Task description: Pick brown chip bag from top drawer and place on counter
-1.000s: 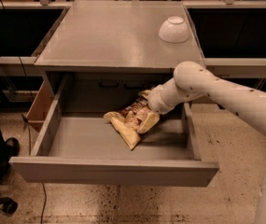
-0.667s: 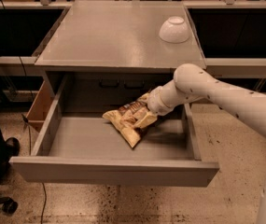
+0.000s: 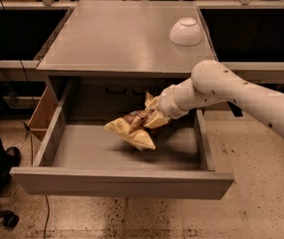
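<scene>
The brown chip bag (image 3: 133, 127), dark brown with pale tan ends, hangs tilted just above the floor of the open top drawer (image 3: 121, 183). My gripper (image 3: 151, 117) reaches in from the right over the drawer's right side and is shut on the bag's upper right end. The bag's lower left end points down toward the drawer floor. The grey counter (image 3: 116, 39) lies above and behind the drawer.
An upturned white bowl (image 3: 186, 31) sits on the counter's far right. A brown wooden panel (image 3: 43, 114) stands left of the drawer. Dark shelving runs behind the cabinet. Speckled floor lies in front and to the right.
The gripper has lifted the bag a little off the drawer floor; the bag now hangs higher and more level than a second ago.
</scene>
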Action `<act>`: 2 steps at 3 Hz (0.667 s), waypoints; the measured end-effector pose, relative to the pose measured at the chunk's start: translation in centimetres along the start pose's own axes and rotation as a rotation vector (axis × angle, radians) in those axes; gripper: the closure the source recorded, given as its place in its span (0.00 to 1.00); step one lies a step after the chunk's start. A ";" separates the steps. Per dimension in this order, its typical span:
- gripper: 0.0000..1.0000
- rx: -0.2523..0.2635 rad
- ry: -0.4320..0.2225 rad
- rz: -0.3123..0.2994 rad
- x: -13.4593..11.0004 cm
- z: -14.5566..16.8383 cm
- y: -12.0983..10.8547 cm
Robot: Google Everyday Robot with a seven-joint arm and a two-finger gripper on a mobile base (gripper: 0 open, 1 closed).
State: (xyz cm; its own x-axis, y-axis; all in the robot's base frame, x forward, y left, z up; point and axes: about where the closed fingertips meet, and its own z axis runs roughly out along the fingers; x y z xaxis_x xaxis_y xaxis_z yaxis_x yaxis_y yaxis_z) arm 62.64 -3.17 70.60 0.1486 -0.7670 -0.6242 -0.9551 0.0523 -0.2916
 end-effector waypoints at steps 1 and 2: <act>1.00 0.026 -0.016 -0.059 -2.9 -4.4 1.0; 1.00 0.071 -0.021 -0.107 -4.6 -10.4 2.1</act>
State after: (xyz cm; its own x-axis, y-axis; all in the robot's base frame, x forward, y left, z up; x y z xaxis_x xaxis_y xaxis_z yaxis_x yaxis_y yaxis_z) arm 57.32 -6.16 80.46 0.2550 -0.7571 -0.6015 -0.9130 0.0163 -0.4076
